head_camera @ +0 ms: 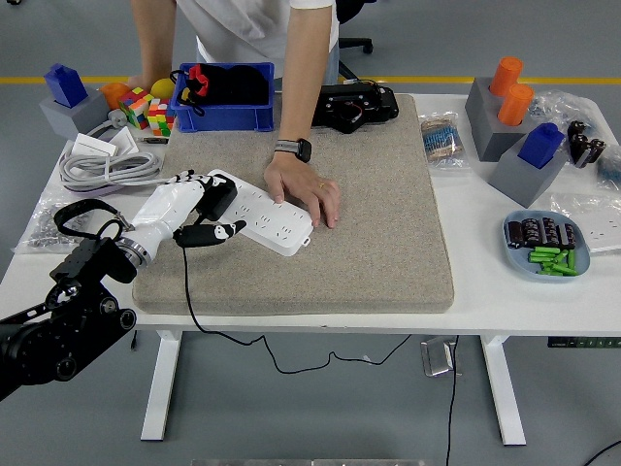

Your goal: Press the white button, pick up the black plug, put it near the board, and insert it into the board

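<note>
The white table (485, 291) is carrying a grey felt mat (388, 233), and on the mat's left part the white power board (260, 216) is lying slantwise, its near end towards the mat's middle. A person at the far side is pressing a hand (303, 191) flat on the board's right half, seemingly to steady it.

Judging by how things lie, the task is sitting in its last step: the black plug (215, 199) is already off the mat and is hanging over the board's left end, so picking up and bringing near look done, while seating it in a socket is not yet shown. Whether the white button has been pressed cannot be told.

The robot's left hand (194, 209) is curling its black fingers around the plug, thumb below and fingers above. The plug is looking like a blocky black body, tilted, with a thin black cord (186, 291) trailing down over the mat's near edge and under the table. Its prongs are hidden.
</note>
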